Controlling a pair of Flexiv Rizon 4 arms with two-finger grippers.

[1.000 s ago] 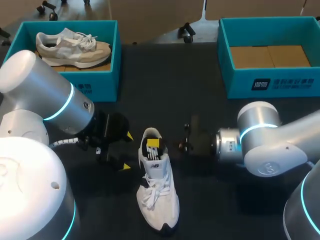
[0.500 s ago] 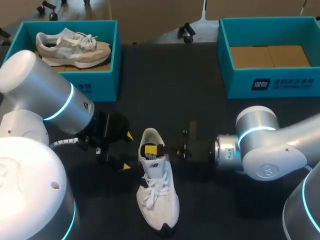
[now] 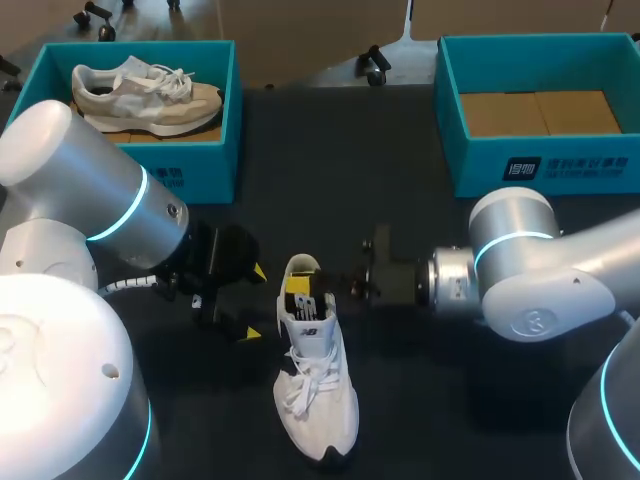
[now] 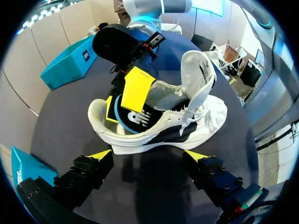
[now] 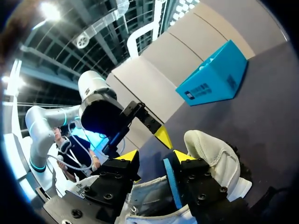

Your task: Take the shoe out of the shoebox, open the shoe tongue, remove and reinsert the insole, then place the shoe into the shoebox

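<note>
Dark tabletop [image 3: 330, 150] carries everything. At far left sits the left shoebox [image 3: 205, 165], teal, with a beige shoe [image 3: 150, 95] lying inside it. Next comes the left gripper [image 3: 254, 302], fingers wide apart and holding nothing, just beside the heel of the white shoe [image 3: 318, 400]. That shoe lies on the table between the arms, outside both boxes, its tongue [image 4: 201, 70] lifted up. From the right, the right gripper [image 5: 155, 158] reaches into the shoe's opening. Its fingers are apart, straddling the raised heel end of the insole [image 4: 138, 116], one against it, a gap at the other. At far right the right shoebox [image 3: 545, 165] holds no shoe. I judge the insole step is in hand; the next move calls for closing on that edge and steering it without dragging the shoe. Count: two shoeboxes, two shoes, one insole, two grippers
</note>
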